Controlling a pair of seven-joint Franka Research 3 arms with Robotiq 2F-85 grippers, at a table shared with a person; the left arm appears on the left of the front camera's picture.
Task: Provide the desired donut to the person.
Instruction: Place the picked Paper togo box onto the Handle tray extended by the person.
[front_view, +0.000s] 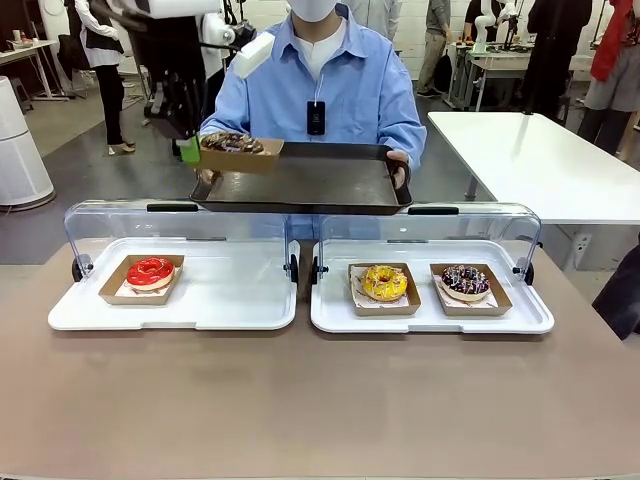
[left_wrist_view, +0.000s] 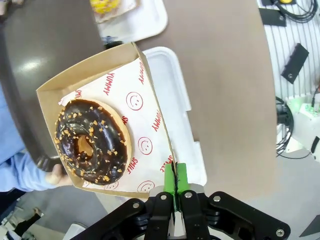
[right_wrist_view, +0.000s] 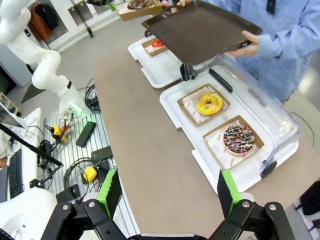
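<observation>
Front view: fixed on robot's side, faces across bench (front_view: 320, 400) to person (front_view: 350, 90) at top centre.
Left wrist view: very near, looks straight down on donut box (left_wrist_view: 85, 75), centre-left.
Right wrist view: high, oblique, farther back.
All three share dark tray (front_view: 320, 180) and yellow donut (front_view: 384, 282).

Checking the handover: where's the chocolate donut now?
Front view, upper left: the chocolate donut lies in a cardboard box gripped by the left pincer, over the left edge of the tray the person holds.
</observation>
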